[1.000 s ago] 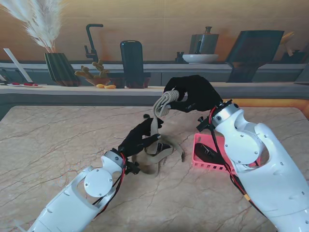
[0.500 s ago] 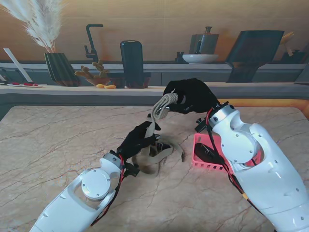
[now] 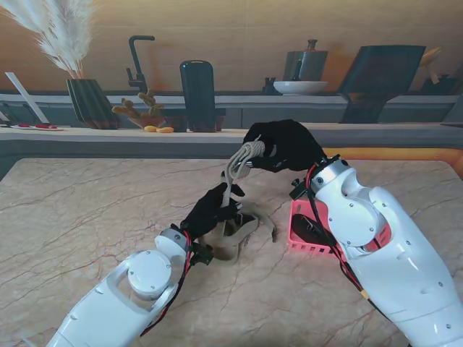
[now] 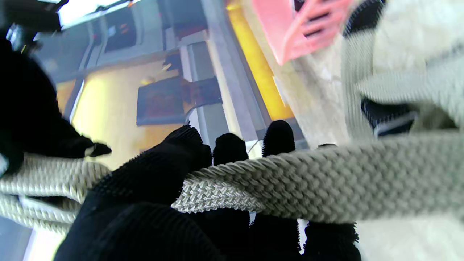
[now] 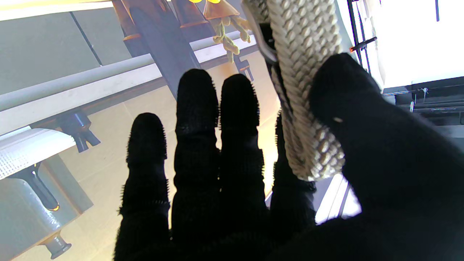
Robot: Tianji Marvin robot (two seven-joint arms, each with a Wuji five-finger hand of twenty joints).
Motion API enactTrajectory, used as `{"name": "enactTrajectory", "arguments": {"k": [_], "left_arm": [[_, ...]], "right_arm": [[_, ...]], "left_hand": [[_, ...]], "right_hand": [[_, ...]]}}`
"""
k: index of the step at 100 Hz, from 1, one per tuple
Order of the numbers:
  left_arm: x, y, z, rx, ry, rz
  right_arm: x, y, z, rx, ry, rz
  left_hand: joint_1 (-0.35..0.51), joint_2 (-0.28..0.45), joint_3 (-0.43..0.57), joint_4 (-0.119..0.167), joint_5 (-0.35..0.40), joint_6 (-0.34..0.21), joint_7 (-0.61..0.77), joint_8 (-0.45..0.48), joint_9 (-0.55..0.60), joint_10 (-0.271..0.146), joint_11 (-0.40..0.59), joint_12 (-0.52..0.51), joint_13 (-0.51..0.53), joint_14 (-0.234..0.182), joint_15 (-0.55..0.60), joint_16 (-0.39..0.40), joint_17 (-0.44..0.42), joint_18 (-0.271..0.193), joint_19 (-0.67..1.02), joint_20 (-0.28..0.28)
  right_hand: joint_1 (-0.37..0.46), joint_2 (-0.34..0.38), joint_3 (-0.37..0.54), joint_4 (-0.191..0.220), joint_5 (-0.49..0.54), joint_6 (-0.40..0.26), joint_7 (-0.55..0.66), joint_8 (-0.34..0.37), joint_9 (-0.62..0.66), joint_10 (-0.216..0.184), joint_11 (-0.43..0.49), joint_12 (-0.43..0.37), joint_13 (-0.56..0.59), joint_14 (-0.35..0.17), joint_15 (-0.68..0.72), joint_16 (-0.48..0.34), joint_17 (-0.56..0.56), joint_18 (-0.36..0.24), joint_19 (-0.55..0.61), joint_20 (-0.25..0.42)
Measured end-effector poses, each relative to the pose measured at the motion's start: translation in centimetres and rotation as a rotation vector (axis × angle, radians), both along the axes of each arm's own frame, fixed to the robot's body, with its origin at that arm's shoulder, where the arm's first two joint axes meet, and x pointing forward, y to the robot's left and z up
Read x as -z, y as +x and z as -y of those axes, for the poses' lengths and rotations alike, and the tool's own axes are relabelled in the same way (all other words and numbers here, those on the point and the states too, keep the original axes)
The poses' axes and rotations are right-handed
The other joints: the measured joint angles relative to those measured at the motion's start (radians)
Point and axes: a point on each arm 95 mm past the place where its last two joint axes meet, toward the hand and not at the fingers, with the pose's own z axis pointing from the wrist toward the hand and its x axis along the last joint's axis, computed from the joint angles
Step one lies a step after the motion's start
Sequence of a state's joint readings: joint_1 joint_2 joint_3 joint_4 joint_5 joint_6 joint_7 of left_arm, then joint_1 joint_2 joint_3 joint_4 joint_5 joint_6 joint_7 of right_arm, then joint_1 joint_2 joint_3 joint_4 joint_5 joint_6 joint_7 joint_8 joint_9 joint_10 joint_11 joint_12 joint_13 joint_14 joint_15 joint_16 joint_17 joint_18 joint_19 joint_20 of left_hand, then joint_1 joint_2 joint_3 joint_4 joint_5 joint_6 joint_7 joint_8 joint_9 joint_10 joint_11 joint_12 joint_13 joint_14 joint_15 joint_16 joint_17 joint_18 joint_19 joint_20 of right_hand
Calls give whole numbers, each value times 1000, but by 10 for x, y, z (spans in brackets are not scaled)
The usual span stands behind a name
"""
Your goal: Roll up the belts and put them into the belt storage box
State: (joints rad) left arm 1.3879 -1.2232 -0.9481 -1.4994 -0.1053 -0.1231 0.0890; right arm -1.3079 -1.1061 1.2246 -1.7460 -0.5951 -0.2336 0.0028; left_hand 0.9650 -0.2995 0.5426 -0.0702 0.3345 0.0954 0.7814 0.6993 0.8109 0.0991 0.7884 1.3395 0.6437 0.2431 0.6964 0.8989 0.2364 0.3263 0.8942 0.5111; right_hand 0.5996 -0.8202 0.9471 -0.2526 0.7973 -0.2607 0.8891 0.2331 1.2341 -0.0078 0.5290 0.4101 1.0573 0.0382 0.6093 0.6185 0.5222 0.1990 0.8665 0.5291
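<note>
Veined beige marble table fills the foreground before a grey kitchen counter, with a pink slatted plastic belt storage box at about four o'clock from centre. At twelve o'clock, held above the table, the black-gloved right hand pinches the rolled end of the beige woven fabric belt between thumb and fingers. The black-gloved left hand, at six o'clock from it, grips the strap, whose loose loops lie on the table beside the box.

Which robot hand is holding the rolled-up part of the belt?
The right hand, raised highest, pinches the beige woven belt's coil; the left hand grips only its straight strap.
</note>
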Motion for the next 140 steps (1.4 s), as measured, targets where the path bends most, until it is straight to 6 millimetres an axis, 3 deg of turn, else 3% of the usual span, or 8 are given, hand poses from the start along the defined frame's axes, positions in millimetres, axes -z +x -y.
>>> {"name": "enactTrajectory", "arguments": {"k": [8,17,27,41,53,90,126,140], "left_arm": [[-1,-2,-1,8,-55,-71],[-1,-3,0,16,32,-20],[1,-2,1,38,12,-35],[2,0,2,67,-25,-62],[2,0,2,72,-3,-51],[3,3,-4,57,-49,-110],[6,3,-1,133,-83,-167],[7,1,-2,184,-86,-163]], "right_arm": [[0,0,0,3,-2,5],[1,-1,0,8,-2,11],[2,-1,0,20,9,21],[7,-1,-3,32,75,-28],[12,-1,-5,37,149,-99],[25,-8,-8,17,270,-241],[39,-7,-21,25,342,-298],[55,1,-26,52,332,-283]], "left_hand": [[-3,-13,87,-1,9,6,-42,-27,-2,56,-271,-110,-22,34,-118,-148,-8,2,-11,-16],[-44,-11,177,11,69,29,-88,-72,-2,100,-339,-369,-22,49,-187,-263,5,10,-12,-41],[-104,12,239,144,125,41,-133,-112,-1,107,-345,-578,-23,60,-230,-327,11,16,-12,-52],[-87,67,234,309,175,41,-145,-125,21,117,-358,-718,-5,61,-240,-356,29,17,-12,-62],[-22,102,192,385,177,41,-145,-123,21,117,-358,-789,7,61,-243,-365,40,17,-12,-62],[-2,110,193,385,204,41,-95,-59,43,130,-358,-823,31,71,-240,-367,40,17,-12,-63],[-3,108,209,384,204,27,-71,-22,72,129,-358,-756,49,71,-230,-367,41,16,-12,-63],[-6,85,226,273,204,17,-71,-21,82,128,-364,-724,57,71,-230,-367,41,11,-12,-63]], "right_hand": [[0,0,0,0,0,0,0,0,0,0,0,0,0,0,0,0,0,0,0,0],[0,0,0,0,0,0,0,0,0,0,2,0,0,0,0,0,0,0,0,0],[0,0,0,0,0,0,0,0,0,0,8,0,0,0,0,0,0,0,0,0],[0,0,0,0,0,0,0,0,0,0,8,0,0,0,1,0,-1,0,0,0],[0,0,0,0,0,4,0,0,0,0,10,0,0,0,2,0,-1,1,0,-1],[0,0,0,0,0,4,1,0,0,0,13,0,0,1,12,0,-13,13,0,-1],[0,0,0,0,0,9,1,1,0,0,15,0,0,1,13,0,-24,15,0,-1],[0,0,0,0,0,9,1,1,0,0,15,0,0,1,14,0,-28,16,0,-1]]}}
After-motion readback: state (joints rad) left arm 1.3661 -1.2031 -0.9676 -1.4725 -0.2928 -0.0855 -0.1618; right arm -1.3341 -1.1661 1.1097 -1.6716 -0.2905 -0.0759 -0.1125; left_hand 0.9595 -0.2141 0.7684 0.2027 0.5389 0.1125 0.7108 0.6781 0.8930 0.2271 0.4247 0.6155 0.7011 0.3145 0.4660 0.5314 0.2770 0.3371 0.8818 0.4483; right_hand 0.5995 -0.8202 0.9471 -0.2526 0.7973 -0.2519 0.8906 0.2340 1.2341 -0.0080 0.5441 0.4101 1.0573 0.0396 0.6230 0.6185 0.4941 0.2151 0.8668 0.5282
